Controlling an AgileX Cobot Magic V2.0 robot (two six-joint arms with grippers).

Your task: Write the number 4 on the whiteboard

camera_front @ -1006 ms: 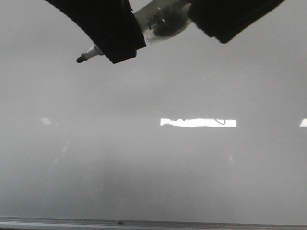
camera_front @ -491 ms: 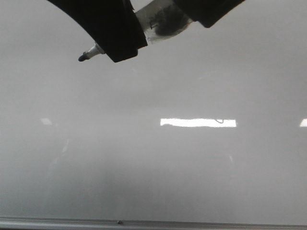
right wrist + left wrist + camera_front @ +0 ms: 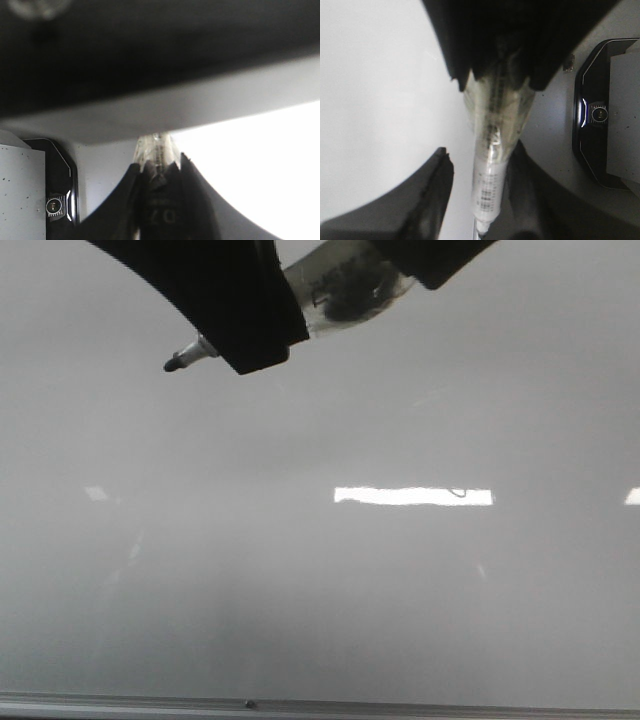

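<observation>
Front view: marker (image 3: pixel 300 310) tip above bare whiteboard (image 3: pixel 300 620)

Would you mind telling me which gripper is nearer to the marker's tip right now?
Left. The left gripper sits just behind the marker tip, which pokes out past it. The right gripper is on the opposite end of the marker, farther from the tip.

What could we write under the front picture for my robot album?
A marker held between two dark grippers, its black tip hanging above the whiteboard, with no number 4 written yet.
</observation>
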